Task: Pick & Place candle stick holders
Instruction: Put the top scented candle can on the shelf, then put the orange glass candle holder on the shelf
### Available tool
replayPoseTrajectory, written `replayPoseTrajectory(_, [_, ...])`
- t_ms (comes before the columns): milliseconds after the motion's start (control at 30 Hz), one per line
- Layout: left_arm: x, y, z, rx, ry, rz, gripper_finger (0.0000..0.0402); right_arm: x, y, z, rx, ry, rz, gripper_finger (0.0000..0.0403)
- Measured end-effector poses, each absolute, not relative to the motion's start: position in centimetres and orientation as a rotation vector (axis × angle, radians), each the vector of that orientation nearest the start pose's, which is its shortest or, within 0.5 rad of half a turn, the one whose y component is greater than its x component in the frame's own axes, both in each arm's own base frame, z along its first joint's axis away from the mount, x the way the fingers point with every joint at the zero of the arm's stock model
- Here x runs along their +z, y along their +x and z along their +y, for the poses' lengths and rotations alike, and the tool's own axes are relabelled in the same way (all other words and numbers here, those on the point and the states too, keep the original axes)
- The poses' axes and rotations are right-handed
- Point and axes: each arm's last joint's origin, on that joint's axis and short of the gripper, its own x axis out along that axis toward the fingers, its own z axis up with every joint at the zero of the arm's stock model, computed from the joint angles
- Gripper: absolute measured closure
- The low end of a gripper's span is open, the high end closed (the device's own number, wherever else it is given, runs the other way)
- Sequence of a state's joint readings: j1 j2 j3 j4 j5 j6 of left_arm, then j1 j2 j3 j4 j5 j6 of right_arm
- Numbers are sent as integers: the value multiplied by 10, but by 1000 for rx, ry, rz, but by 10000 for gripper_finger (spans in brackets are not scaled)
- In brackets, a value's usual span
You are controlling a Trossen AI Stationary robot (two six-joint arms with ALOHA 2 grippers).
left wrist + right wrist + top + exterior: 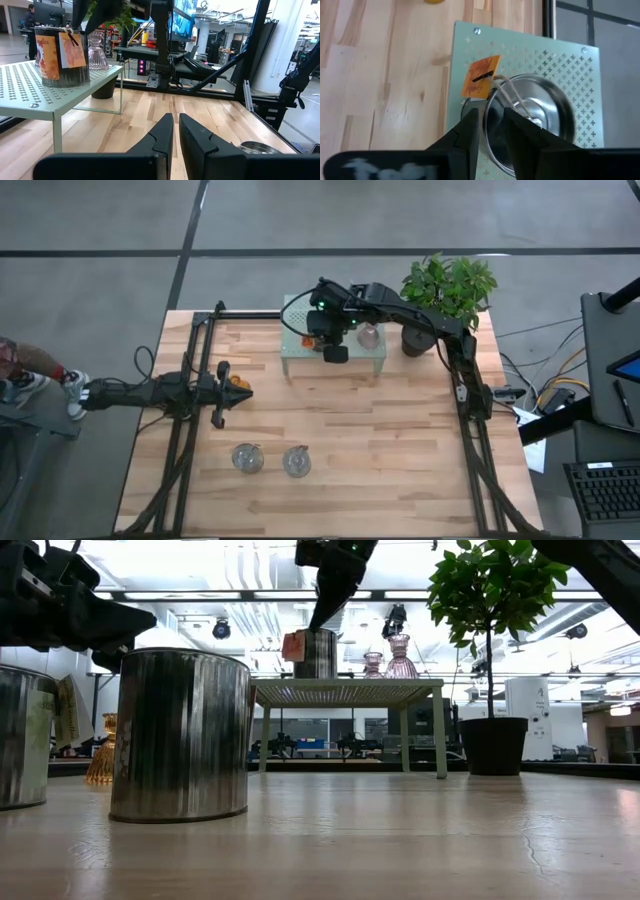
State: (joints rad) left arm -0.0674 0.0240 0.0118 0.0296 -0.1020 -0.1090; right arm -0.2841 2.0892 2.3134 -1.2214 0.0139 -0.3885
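Right claw (487, 131) over silvery jar (532, 125) (orange tag)

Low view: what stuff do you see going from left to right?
Silvery jar at the edge → amber holder → big silvery jar → tagged jar on the shelf → pink holder → potted plant.

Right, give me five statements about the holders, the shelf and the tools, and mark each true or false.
1. The silvery round jar with the orange tag stands on the pale green mesh shelf. True.
2. Two silvery jars stand on the bare wood near the table's front. True.
3. The amber bottle-shaped holder is on the shelf. False: it stands on the table by the left tool.
4. The right tool is over the potted green plant. False: over the tagged jar.
5. The left tool holds a jar. False: holds nothing.
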Motion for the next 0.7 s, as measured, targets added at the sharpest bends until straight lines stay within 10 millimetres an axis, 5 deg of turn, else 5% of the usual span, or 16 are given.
replayPoseTrajectory(333, [168,98,-4,33,-111,-19,367,387,405,-115,-97,-215,954,320])
replayPoseTrajectory(700, [168,98,-4,33,-110,-19,367,431,373,-77,-85,-150,854,339])
